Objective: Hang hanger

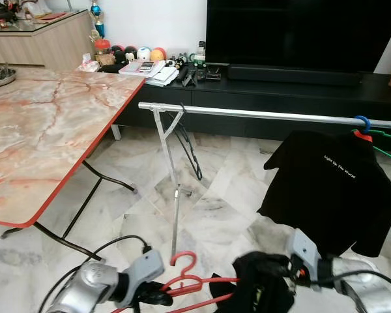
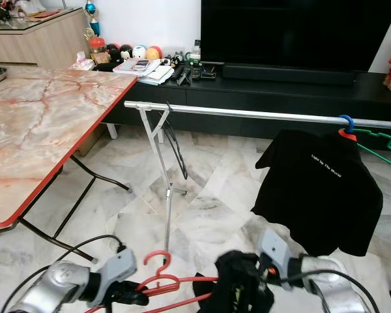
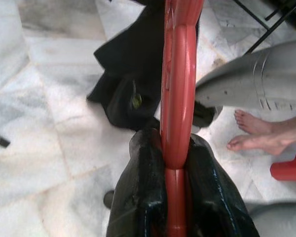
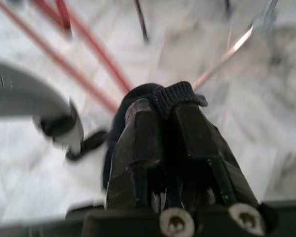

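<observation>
Two grippers are seen low before the robot, above the marble floor (image 1: 221, 215). A red plastic hanger (image 1: 186, 280) is held between them, in front of the rail (image 1: 247, 113) and below it. The left gripper (image 3: 175, 163) is closed on the hanger: its smooth, rounded bar is clamped between the two black fingers (image 3: 140, 192) and runs straight out past the tips. The hook is seen curving upward just beside that gripper in the eye views. The right gripper (image 4: 165, 106) is closed on a fold of black cloth (image 1: 264, 283), a ribbed knit edge pinched at the fingertips; the cloth hangs on the hanger's far end.

The rail is a thin bright metal tube on a slender stand. A black T-shirt (image 1: 332, 189) with small white print hangs from it on the right, and an empty dark hanger (image 1: 189, 147) near the left end. A desk (image 1: 45, 130) with a marble-pattern top and red edge stands to the left. A person's bare feet (image 3: 259, 133) are visible on the tiles.
</observation>
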